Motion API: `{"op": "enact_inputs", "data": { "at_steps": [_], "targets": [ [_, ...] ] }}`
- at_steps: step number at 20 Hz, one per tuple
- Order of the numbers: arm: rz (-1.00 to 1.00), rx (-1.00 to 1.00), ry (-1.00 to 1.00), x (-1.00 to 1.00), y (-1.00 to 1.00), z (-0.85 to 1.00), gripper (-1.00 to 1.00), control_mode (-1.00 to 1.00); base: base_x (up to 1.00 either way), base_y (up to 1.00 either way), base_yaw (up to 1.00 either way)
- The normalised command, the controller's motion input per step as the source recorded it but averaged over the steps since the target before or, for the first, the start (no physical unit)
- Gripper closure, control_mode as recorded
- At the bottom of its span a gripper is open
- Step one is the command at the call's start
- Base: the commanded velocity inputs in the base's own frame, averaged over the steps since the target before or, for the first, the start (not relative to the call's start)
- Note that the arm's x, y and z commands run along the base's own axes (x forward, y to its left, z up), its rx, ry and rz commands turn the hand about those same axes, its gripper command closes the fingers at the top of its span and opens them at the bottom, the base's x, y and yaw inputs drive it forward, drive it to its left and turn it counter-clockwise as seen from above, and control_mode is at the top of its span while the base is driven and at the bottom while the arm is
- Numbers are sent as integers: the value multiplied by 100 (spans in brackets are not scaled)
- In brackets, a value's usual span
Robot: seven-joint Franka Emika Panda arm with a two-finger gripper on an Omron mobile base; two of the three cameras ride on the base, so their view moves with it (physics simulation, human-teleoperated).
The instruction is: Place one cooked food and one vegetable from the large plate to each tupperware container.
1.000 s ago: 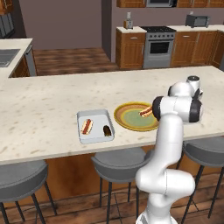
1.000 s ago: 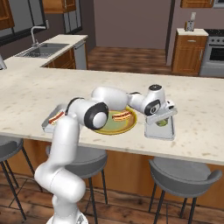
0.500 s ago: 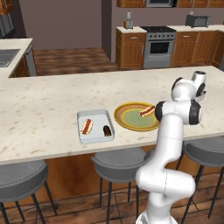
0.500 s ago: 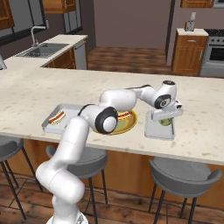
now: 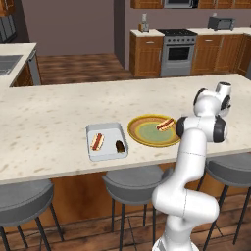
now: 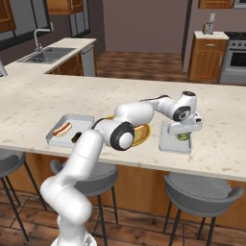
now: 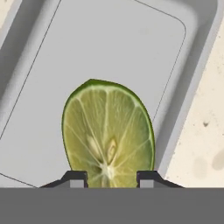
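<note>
My gripper point(image 6: 183, 136) hangs low over the right tupperware container point(image 6: 167, 144), shut on a green citrus-like slice point(image 7: 107, 127). That slice is held flat between the fingertips point(image 7: 78, 177), just above the tray's bare floor point(image 7: 109, 43). The left tupperware container point(image 5: 106, 128) holds a hot dog point(image 5: 97, 141) and a small dark piece point(image 5: 119, 145). Between the two trays lies the large plate point(image 5: 147, 136), yellow-rimmed, with one hot dog point(image 5: 165, 124) on it. My own arm partly covers the plate point(image 6: 143, 137) in the right base view.
Everything sits on a pale stone counter point(image 5: 49, 117) near its front edge point(image 6: 202, 166). Grey bar stools point(image 5: 132, 184) stand below the counter. A sink point(image 6: 45, 54) lies far left, and a stove point(image 5: 177, 51) is against the back wall.
The hand has shifted a little further right over the right container, with the green slice still between the fingers. The food in the left tray and on the plate has not moved.
</note>
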Motion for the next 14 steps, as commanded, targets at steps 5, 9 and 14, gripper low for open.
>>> {"op": "enact_inputs", "data": {
  "at_steps": [5,9,14],
  "targets": [
    [0,0,0,0,0,-39,100,-100,0,0,0],
    [0,0,0,0,0,0,-100,-100,0,0,0],
    [-1,0,0,0,0,0,-100,-100,0,0,0]
  ]
}}
